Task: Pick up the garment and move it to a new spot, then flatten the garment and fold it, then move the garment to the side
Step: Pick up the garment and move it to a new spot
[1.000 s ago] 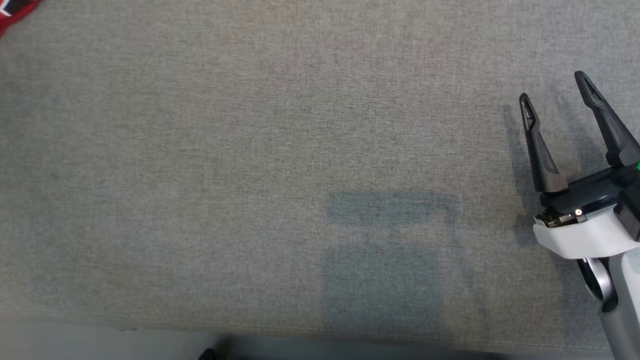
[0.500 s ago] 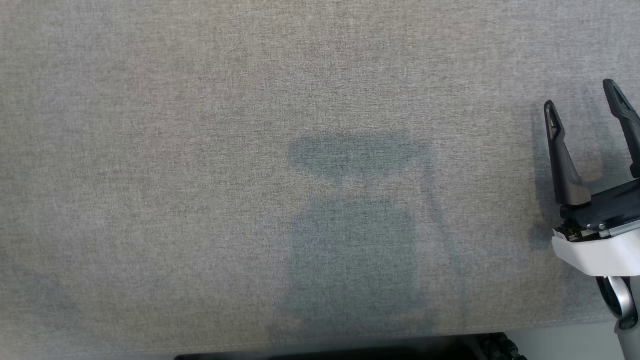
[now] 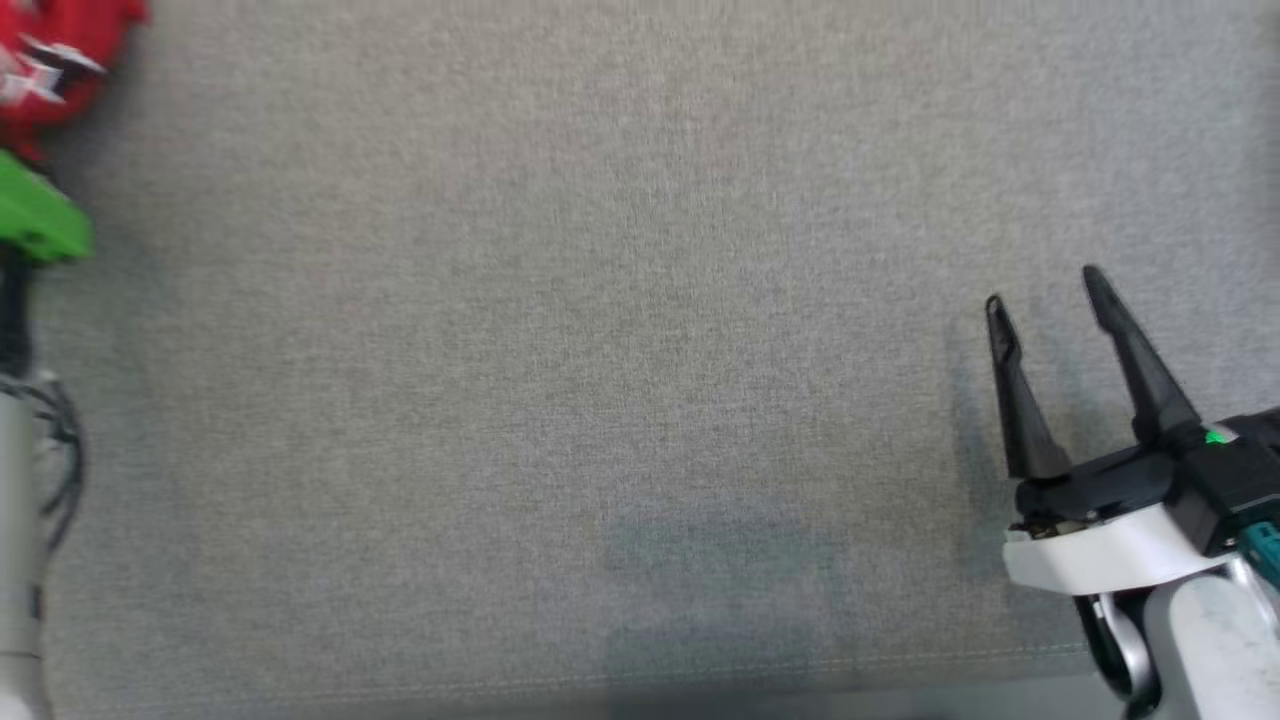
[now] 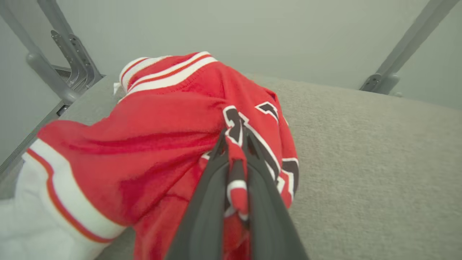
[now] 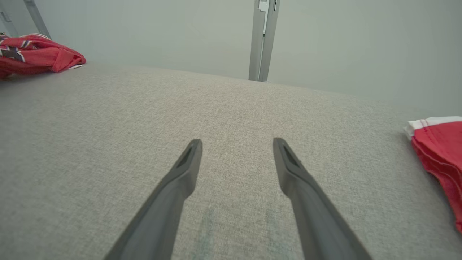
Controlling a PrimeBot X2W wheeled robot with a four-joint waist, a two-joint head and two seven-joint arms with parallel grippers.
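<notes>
**A:** What does the left wrist view give that the head view can't?

**B:** The grip. There the left gripper [image 4: 236, 139] has both dark fingers squeezed together on a raised fold of the garment [image 4: 155, 119], right at the black-and-white lettering. From the head camera you get just a red scrap in the top left corner, above a green part [image 3: 40, 220] and the pale left forearm [image 3: 15, 560] (no judging the grip from that angle).

**A:** So where is the garment?

**B:** It's bunched at a far corner of the grey table [image 3: 600, 350], near the metal frame legs.

**A:** Which way does it lie?

**B:** It's a crumpled heap. Its long axis runs from the lower left of the left wrist view up toward the top middle, with a white-and-red striped band at each end.

**A:** And the right side?

**B:** The right gripper [image 3: 1043, 290] sits at the lower right of the head view, low over bare fabric. Its fingers are spread apart with nothing between them, and they point up the view, leaning a little left. Whether they touch the cloth, I can't tell. Its wrist camera adds a second red cloth [image 5: 440, 151] with white trim at the right edge, and a metal post [image 5: 261, 39] behind the table.
</notes>
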